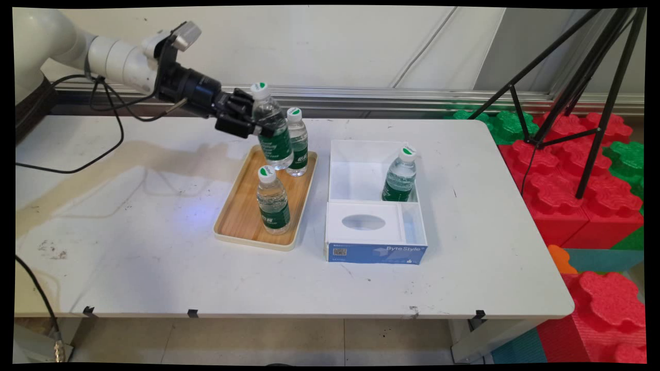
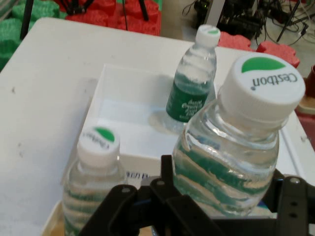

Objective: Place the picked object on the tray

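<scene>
- While the arm reaches in from the upper left of the main view, the gripper (image 1: 246,122) is closed on a held bottle (image 1: 270,129), gripping it at mid-body.
- The held bottle is tilted, cap toward the upper left, and sits above the far end of the tray (image 1: 234,208); whether its base touches the tray cannot be told.
- In the hand view the held bottle (image 2: 236,147) fills the lower right of the frame between the black fingers (image 2: 170,196), its white cap with a green mark uppermost.
- A second bottle (image 1: 297,142) stands upright on the far end of the tray, just beside the held bottle on its right in the picture.
- A third bottle (image 1: 272,200) stands upright by the near right corner of the tray, toward the lower part of the frame.
- The tray is wooden with a pale rim and lies left of centre on the white table (image 1: 129,247).
- A white box (image 1: 376,242) with a blue front lies just right of the tray, apart from it.
- A fourth bottle (image 1: 399,175) stands in the far compartment of the box, at its right side.
- The near compartment of the box carries a white insert with an oval opening (image 1: 363,222).
- A black tripod (image 1: 582,77) stands over red and green foam blocks (image 1: 572,170) at the right edge of the frame.
</scene>
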`<state>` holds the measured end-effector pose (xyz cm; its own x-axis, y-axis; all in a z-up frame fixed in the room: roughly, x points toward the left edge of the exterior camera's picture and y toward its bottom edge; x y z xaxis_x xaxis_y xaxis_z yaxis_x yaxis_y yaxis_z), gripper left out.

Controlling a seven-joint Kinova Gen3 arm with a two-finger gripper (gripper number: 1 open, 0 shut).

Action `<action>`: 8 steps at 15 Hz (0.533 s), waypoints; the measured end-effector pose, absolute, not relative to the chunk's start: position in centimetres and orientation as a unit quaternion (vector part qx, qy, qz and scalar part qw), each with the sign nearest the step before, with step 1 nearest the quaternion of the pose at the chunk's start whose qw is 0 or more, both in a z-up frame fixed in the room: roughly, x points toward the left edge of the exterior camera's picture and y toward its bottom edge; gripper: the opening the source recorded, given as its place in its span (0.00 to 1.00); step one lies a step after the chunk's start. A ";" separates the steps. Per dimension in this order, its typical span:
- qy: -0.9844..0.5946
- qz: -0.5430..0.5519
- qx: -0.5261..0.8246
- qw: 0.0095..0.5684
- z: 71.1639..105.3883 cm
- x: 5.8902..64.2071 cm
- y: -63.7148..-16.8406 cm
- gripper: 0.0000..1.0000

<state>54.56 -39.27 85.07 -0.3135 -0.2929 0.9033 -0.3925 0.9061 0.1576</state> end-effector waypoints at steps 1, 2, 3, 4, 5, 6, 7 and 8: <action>-0.811 0.046 0.213 0.543 84.8 54.9 -39.1 0.00; -0.812 0.046 0.214 0.541 84.6 55.1 -39.0 0.00; -0.814 0.047 0.215 0.538 84.3 55.5 -38.9 0.00; -0.815 0.048 0.216 0.535 84.0 55.8 -38.8 0.00; -0.817 0.050 0.218 0.532 83.6 56.2 -38.7 0.00; -0.818 0.051 0.219 0.529 83.3 56.5 -38.7 0.00; -0.820 0.052 0.220 0.525 83.0 56.8 -38.7 0.00; -0.822 0.054 0.222 0.522 82.6 57.1 -38.7 0.00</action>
<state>57.10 -38.72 82.57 -0.3574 -0.3086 0.8815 -0.4216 0.8955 0.1426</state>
